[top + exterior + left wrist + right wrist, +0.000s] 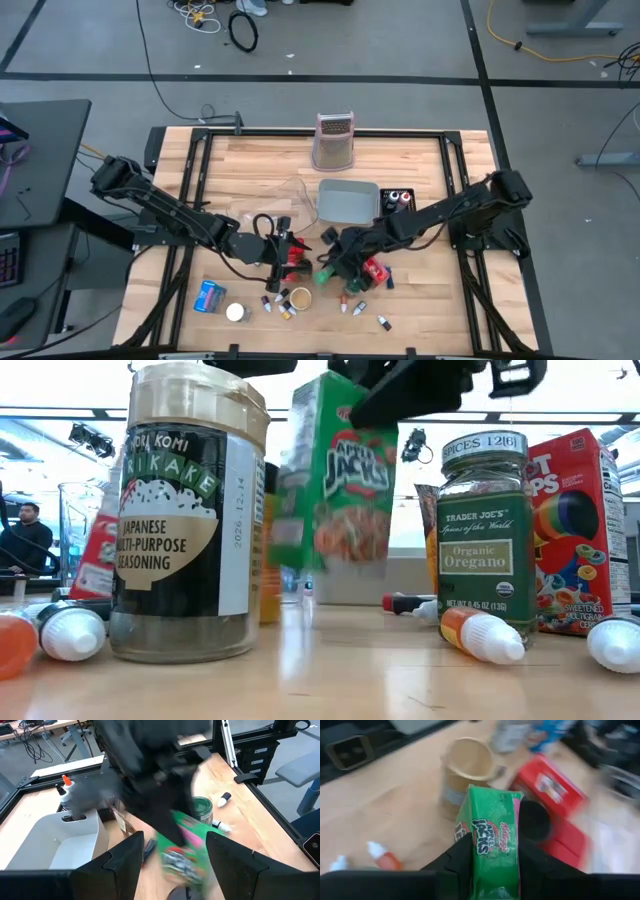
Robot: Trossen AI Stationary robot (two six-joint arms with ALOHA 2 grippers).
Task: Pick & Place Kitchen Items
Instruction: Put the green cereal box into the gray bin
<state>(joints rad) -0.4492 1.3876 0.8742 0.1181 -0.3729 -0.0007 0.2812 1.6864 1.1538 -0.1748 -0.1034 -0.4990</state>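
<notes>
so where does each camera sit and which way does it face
high view: above the table, looking down at a slant; both arms show.
low view: at table-top height, looking level across; furikake jar close, an arm overhead.
left wrist: faces the right arm.
right wrist: looks past the right tool, shut on the green Apple Jacks box.
Shared: that box shows in the low and right wrist views.

Both arms are showing matte black, jointed links with bulky rounded housings. The right gripper (492,857) is showing broad, flat black fingers (457,862) with angular, faceted edges.
</notes>
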